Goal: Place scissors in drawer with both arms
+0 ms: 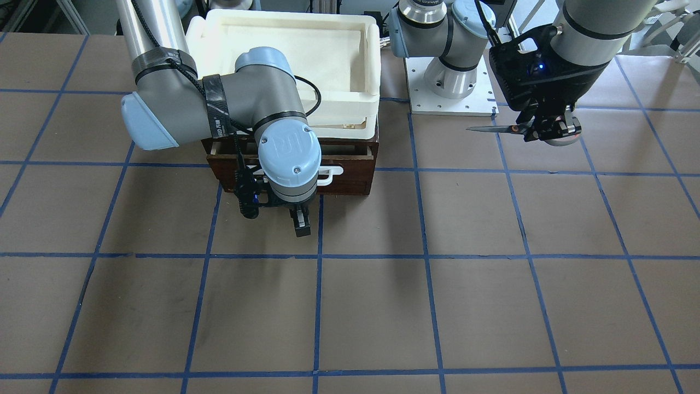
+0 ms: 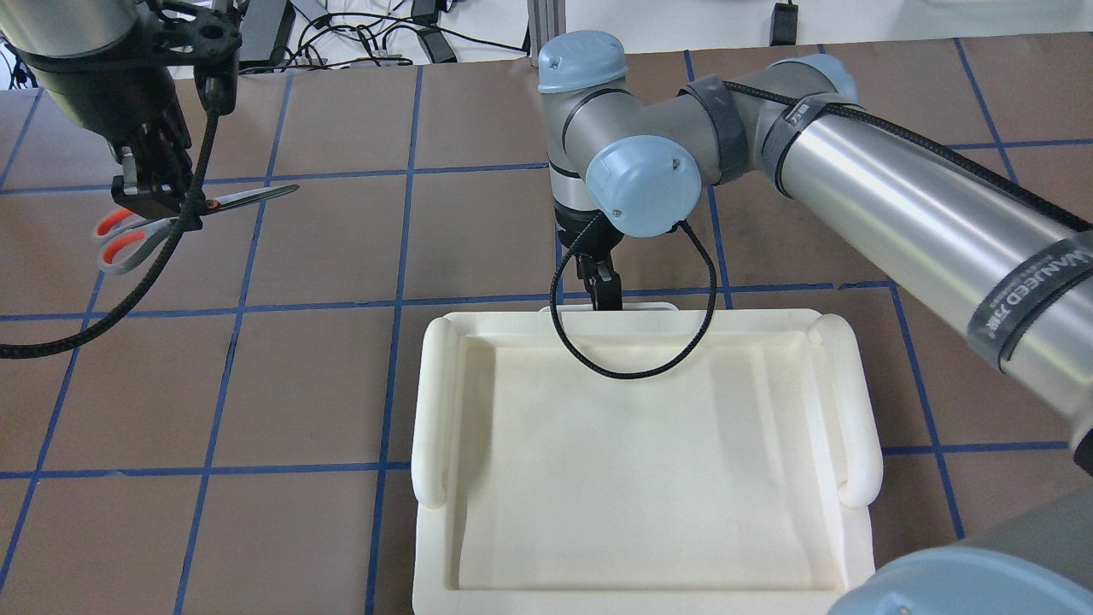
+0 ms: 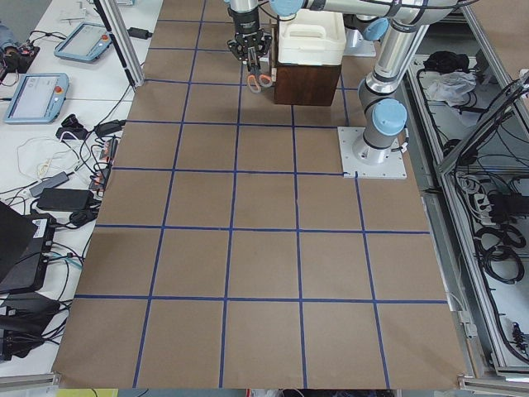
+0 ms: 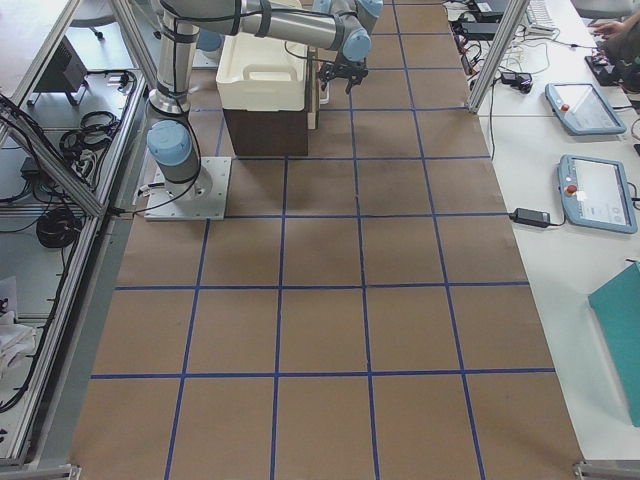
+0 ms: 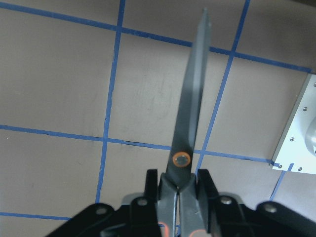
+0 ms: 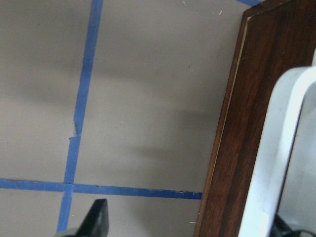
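The right arm (image 1: 262,104) is covering much of the drawer (image 1: 358,176) front, and the scissors (image 5: 191,113) loops are running off the left wrist view's bottom edge.

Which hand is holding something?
The left hand, shut on the grey-handled, orange-lined scissors; the right hand is open and empty by the dark brown wooden drawer.

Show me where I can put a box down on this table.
Bare: the whole table stretch on the operators' side of the drawer, and the squares between the drawer and the scissors. Crowded: right at the drawer front, where the right claw hangs, and under the left claw, which holds the scissors near the base plate.
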### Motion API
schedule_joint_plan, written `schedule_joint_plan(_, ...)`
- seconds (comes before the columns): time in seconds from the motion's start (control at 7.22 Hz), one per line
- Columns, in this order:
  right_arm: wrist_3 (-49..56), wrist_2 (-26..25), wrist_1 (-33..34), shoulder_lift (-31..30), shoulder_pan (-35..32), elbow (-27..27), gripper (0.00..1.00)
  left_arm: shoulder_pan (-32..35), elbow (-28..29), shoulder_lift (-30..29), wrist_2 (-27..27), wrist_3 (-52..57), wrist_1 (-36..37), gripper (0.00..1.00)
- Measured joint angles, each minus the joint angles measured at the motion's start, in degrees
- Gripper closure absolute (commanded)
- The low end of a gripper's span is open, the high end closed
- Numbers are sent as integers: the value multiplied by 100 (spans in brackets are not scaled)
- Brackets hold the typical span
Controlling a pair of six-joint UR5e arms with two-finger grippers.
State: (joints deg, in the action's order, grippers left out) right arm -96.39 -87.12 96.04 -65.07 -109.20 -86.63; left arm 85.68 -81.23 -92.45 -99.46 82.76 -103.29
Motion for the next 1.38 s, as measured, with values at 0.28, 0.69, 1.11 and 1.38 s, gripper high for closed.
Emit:
schedule_joint_plan(0.28, 144, -8, 63, 34, 12, 127, 0, 26, -19, 0, -38, 53, 17, 100)
schedule_joint_plan(0.69, 243, -15, 90, 325, 26, 492, 0, 32, -32, 10, -49, 64, 22, 100)
schedule_joint_plan(1.11, 365, -23, 159, 423, 82, 647, 0, 28, -34, 14, -66, 63, 28, 100)
schedule_joint_plan(1.38, 460, -31, 196, 447, 139, 740, 0, 28, -34, 16, -73, 61, 28, 100)
